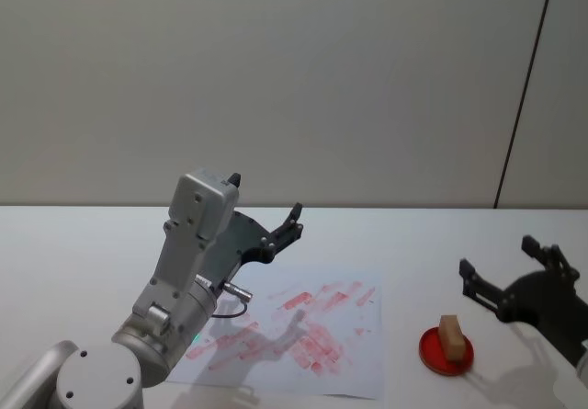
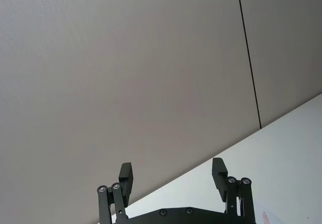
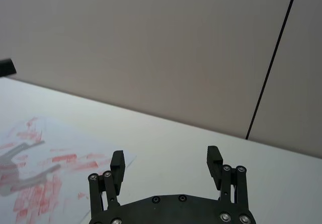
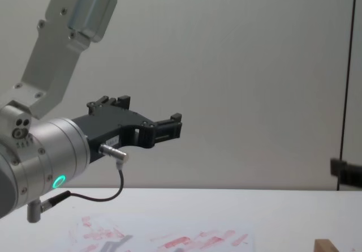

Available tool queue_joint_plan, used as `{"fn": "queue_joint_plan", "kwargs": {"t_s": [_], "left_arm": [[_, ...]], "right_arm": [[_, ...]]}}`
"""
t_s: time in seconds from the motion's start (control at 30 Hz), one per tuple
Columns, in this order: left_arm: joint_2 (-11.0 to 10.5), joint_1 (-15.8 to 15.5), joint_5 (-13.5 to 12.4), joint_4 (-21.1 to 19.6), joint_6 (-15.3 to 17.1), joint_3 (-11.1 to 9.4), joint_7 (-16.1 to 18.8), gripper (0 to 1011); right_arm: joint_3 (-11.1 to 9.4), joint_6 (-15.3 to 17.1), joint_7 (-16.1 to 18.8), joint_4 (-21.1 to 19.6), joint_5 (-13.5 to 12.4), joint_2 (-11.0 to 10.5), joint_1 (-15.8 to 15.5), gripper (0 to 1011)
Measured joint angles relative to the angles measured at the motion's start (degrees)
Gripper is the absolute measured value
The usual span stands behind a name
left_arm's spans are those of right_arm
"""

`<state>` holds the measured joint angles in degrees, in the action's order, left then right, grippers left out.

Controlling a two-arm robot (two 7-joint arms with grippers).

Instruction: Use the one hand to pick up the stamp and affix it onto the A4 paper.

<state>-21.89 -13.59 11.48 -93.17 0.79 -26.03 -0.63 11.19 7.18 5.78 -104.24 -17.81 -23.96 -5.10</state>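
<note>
The stamp [image 1: 449, 334] stands on a red pad [image 1: 430, 351], just right of the paper [image 1: 303, 335]. Beside it the right gripper [image 1: 501, 260] hovers, fingers apart and empty. The left gripper [image 1: 266, 199] hangs raised over the paper, fingers likewise apart.

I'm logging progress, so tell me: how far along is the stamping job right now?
Done: nothing certain; the A4 paper already carries many red prints, but the stamp stands ungripped on the red pad. In hand: the right claw hovers open near the stamp, holding nothing. The left claw hangs open above the paper. Still to do: grasp the stamp, carry it over, press it on the paper.
</note>
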Motion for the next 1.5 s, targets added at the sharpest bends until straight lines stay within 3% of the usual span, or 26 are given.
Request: {"fn": "queue_joint_plan", "kwargs": {"t_s": [0.27,0.8,1.13,1.5], "left_arm": [[0.0,0.0,0.0,0.0,0.0,0.0,0.0,1003],[0.0,0.0,0.0,0.0,0.0,0.0,0.0,1003],[0.0,0.0,0.0,0.0,0.0,0.0,0.0,1003],[0.0,0.0,0.0,0.0,0.0,0.0,0.0,1003]], "right_arm": [[0.2,3.5,1.4,0.9,0.9,-0.5,-0.3,1001],[3.9,7.5,4.2,7.6,7.1,4.1,3.4,1001],[5.1,8.0,4.2,9.2,9.7,4.9,3.3,1001],[5.7,6.4,3.0,9.6,11.8,4.7,2.0,1001]]}}
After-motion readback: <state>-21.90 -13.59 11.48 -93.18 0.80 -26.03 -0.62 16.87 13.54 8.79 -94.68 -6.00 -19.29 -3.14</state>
